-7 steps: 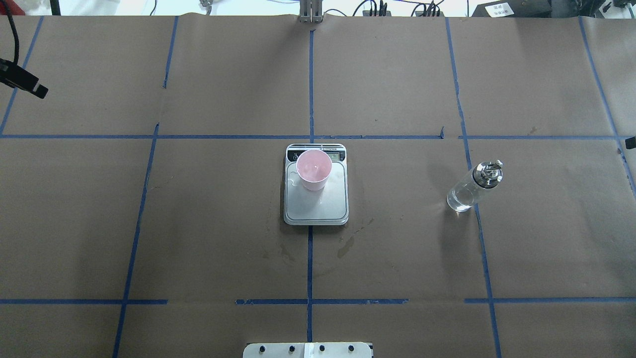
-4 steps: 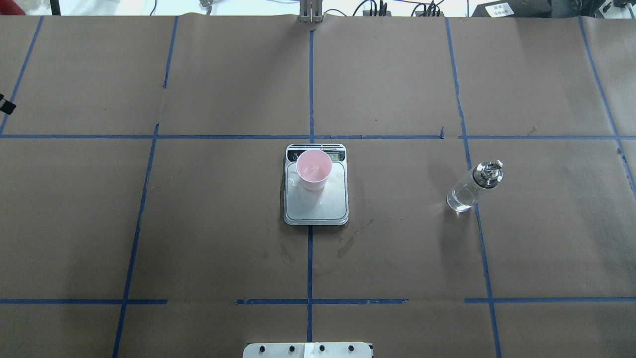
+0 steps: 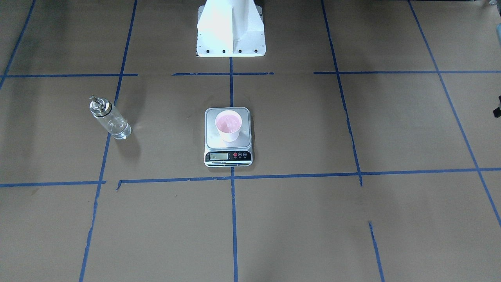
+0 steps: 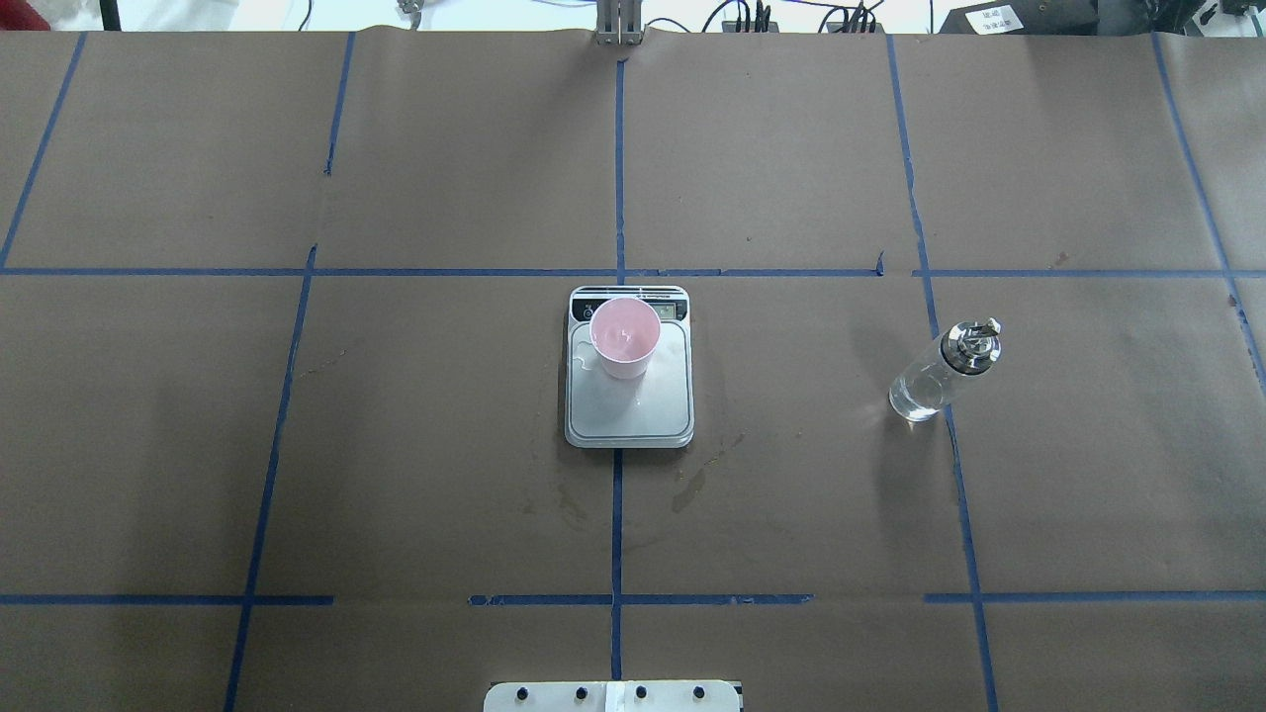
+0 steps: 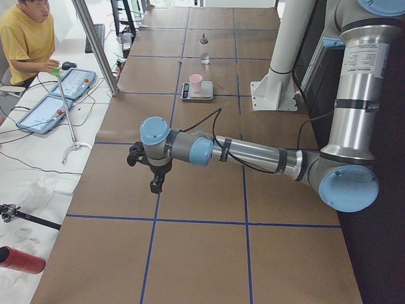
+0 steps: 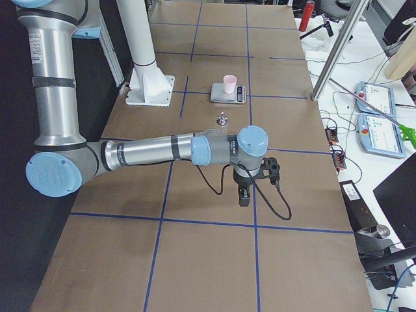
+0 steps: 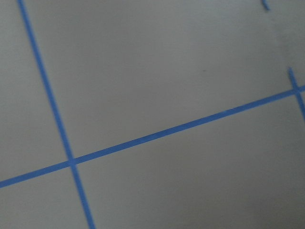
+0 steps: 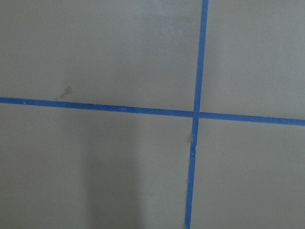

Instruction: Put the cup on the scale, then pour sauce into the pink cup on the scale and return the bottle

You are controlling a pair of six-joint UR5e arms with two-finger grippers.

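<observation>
Cup [image 4: 624, 336]: stood on scale [image 4: 629, 410]. Bottle [image 4: 940, 371]: stood on table [image 4: 396, 445], well apart, unheld. Left hand [image 5: 155, 182], right hand [image 6: 245, 194]: hung clear of both; open or closed could not be told. Task judged complete

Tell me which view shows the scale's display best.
Exterior front-facing: the scale turns its display to that camera, clear of the cup. Overhead, the cup hides part of the front strip. Side views show it tiny; wrist views, only paper and tape.

Overhead cam's behind me at 6 o'clock, front cam faces me from 12; both share the scale [image 4: 633, 405].
</observation>
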